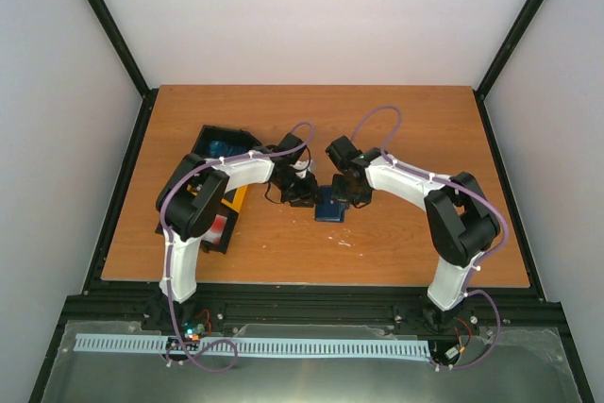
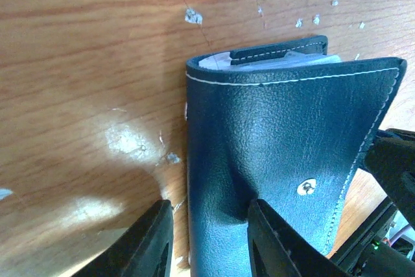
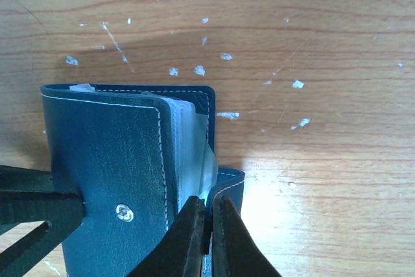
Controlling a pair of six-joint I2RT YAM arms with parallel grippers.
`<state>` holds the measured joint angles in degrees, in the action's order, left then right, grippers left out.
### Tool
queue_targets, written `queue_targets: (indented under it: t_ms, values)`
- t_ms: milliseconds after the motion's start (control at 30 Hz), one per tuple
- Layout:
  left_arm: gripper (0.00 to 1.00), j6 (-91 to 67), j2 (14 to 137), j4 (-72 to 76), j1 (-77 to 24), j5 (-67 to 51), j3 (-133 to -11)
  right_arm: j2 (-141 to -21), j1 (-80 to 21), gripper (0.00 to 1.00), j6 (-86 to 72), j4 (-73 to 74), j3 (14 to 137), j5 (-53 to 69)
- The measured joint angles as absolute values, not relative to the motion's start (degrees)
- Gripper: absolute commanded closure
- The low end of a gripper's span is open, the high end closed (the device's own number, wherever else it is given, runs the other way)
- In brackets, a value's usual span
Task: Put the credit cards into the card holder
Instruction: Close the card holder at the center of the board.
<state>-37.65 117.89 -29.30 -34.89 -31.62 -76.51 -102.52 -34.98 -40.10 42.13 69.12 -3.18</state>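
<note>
The card holder point(image 2: 279, 128), dark navy with white stitching and a snap stud, lies on the table between both grippers point(image 1: 330, 207). My left gripper point(image 2: 209, 204) is open astride its folded edge. One finger rests on the wood beside it, the other presses a dent into the cover. My right gripper point(image 3: 209, 200) is shut on the holder's thin outer flap point(image 3: 228, 183), beside its clear sleeves point(image 3: 188, 141). In the top view, credit cards lie in the tray: a blue one point(image 1: 219, 147) and a red-marked one point(image 1: 219, 230).
A black-and-yellow compartment tray point(image 1: 236, 201) stands on the left of the wooden table point(image 1: 396, 120), partly under my left arm. Black frame rails run along the table's sides and near edge. White flecks mark the wood around the holder.
</note>
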Motion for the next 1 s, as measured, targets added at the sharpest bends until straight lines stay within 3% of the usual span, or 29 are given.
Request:
queue_targets:
  t_ms: [267, 400, 567, 1000]
  values:
    - [0.66, -38.11, 118.69, -27.88, -35.27, -31.79, -77.03, -97.3, -34.98, 0.97, -39.33, 37.39, 65.98, -1.83]
    - [0.7, -38.89, 118.89, -26.3, -35.92, -30.87, -76.88, -94.37, -34.98, 0.97, -38.35, 33.52, 63.46, 0.38]
    - [0.75, -39.59, 119.37, -24.99, -36.07, -30.3, -76.86, -95.31, -34.96, 0.97, -37.34, 30.52, 62.28, 2.59]
    - [0.72, -39.27, 116.95, -16.75, -36.23, -29.98, -71.09, -99.48, -34.81, 0.97, -33.41, 28.47, 60.58, 5.08]
